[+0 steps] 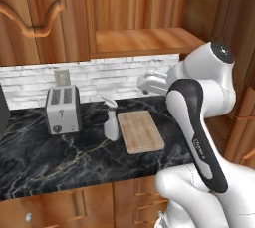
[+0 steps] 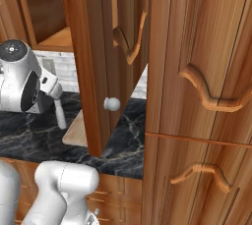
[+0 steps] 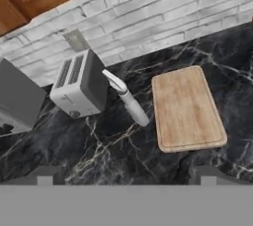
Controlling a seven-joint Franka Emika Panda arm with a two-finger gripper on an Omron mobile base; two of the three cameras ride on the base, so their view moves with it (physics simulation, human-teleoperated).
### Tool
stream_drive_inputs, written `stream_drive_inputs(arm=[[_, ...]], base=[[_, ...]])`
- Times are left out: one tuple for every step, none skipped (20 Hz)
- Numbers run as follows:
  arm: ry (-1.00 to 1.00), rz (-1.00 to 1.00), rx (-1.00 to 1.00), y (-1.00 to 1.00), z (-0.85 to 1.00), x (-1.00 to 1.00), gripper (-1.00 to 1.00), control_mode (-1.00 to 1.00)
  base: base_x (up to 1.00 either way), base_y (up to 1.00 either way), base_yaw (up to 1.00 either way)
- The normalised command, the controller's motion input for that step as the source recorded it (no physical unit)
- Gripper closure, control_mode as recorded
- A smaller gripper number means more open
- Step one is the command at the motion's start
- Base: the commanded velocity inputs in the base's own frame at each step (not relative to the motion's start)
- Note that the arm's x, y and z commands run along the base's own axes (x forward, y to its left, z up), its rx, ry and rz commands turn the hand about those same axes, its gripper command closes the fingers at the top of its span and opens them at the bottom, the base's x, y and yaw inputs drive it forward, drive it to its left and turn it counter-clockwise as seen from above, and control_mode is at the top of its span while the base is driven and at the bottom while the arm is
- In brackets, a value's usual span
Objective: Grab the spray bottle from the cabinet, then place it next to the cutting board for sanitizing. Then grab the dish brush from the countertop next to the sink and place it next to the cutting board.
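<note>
On countertop (image 1: 50,157): bottle (image 1: 110,120) is standing beside board (image 1: 140,131) | gripper (image 3: 126,174) is hanging released, holding nothing | brush step is remaining

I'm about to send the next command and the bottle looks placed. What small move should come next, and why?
Probably turn away and head for the sink side to find the dish brush. The spray bottle already stands on the countertop beside the cutting board, between it and the toaster, and the pincer is open with nothing in it, apart from the bottle.
</note>
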Motion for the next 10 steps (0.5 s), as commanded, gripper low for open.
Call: stream_drive_inputs(arm=[[0.42, -0.25, -0.4, -0.34, -0.03, -0.42, -1.0, -1.0], [0.37, -0.25, -0.43, -0.24, -0.09, -0.36, -1.0, -1.0], [0.27, -0.27, -0.41, -0.21, -0.23, -0.45, -1.0, -1.0], [0.1, -0.26, -0.43, -0.14, -0.35, -0.5, -1.0, -1.0], [0.05, -0.24, -0.34, -0.19, -0.59, -0.54, -1.0, -1.0], [0.0, -0.17, -0.27, -0.16, -0.59, -0.5, -1.0, -1.0], [-0.05, -0.02, -0.15, -0.27, -0.2, -0.6, -1.0, -1.0], [-0.06, 0.0, -0.11, -0.32, -0.13, -0.66, -1.0, -1.0], [-0.13, 0.0, -0.15, -0.33, -0.21, -0.59, -1.0, -1.0], [-0.16, 0.01, -0.18, -0.29, -0.35, -0.46, -1.0, -1.0]], base=[[0.0, 0.0, 0.0], [0.0, 0.0, 0.0], [0.0, 0.0, 0.0], [0.0, 0.0, 0.0], [0.0, 0.0, 0.0], [0.0, 0.0, 0.0], [0.0, 0.0, 0.0], [0.0, 0.0, 0.0], [0.0, 0.0, 0.0], [0.0, 0.0, 0.0]])
